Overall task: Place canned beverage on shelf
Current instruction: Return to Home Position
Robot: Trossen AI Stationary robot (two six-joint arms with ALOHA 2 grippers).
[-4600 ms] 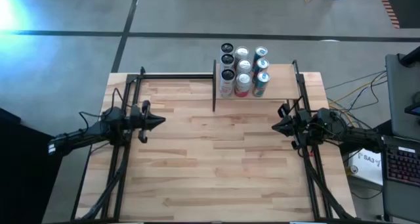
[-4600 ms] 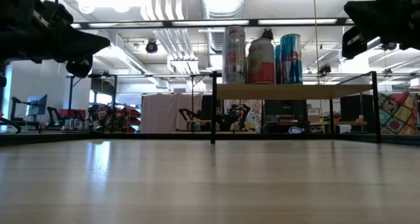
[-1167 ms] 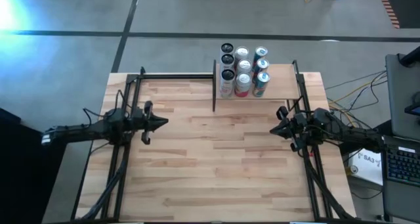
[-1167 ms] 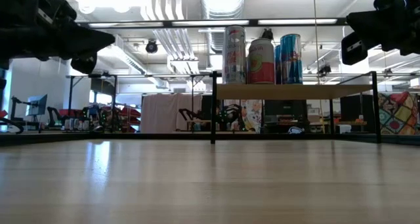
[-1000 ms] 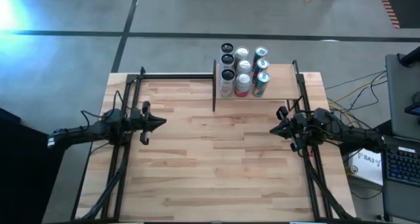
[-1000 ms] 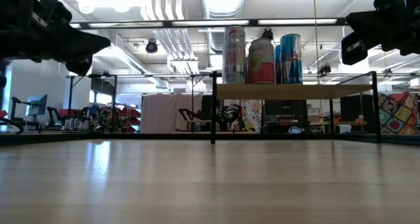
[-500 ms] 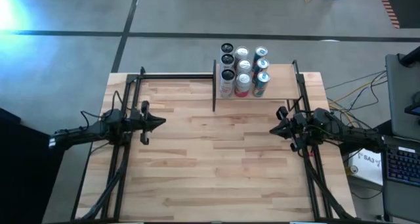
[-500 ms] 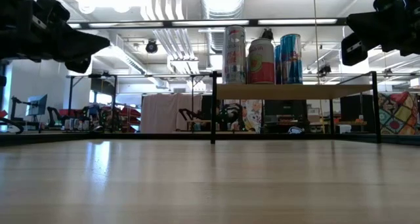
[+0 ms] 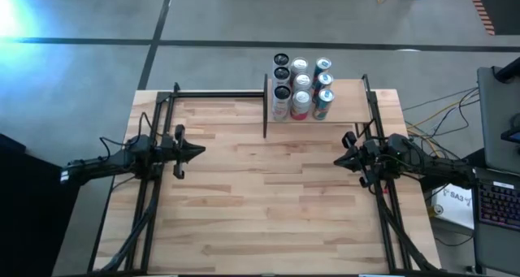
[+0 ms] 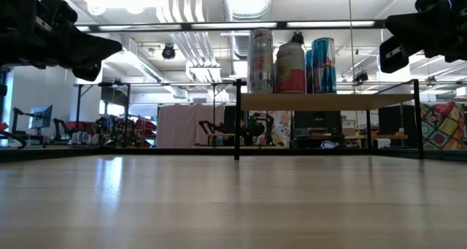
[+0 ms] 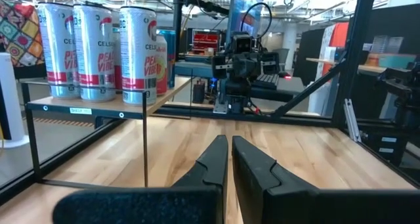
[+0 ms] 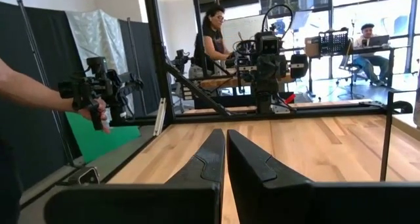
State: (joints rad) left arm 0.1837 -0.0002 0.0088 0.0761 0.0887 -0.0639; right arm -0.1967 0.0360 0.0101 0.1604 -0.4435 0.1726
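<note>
While cans (image 9: 301,88) crowd the shelf's (image 9: 349,98) left end at the table's (image 9: 268,204) far edge, my left gripper (image 9: 197,151) and right gripper (image 9: 340,158), fingers together, wait wide apart, unmoved since a moment ago.

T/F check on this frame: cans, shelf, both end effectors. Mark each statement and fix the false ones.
1. Nine cans stand upright on the shelf. True.
2. The left end effector holds a can. False: it is shut and empty, over the left side of the table.
3. The right end effector is shut, over the table's right side, apart from the shelf. True.
4. The blue cans form the column nearest the left arm. False: they are the column nearest the right arm.
</note>
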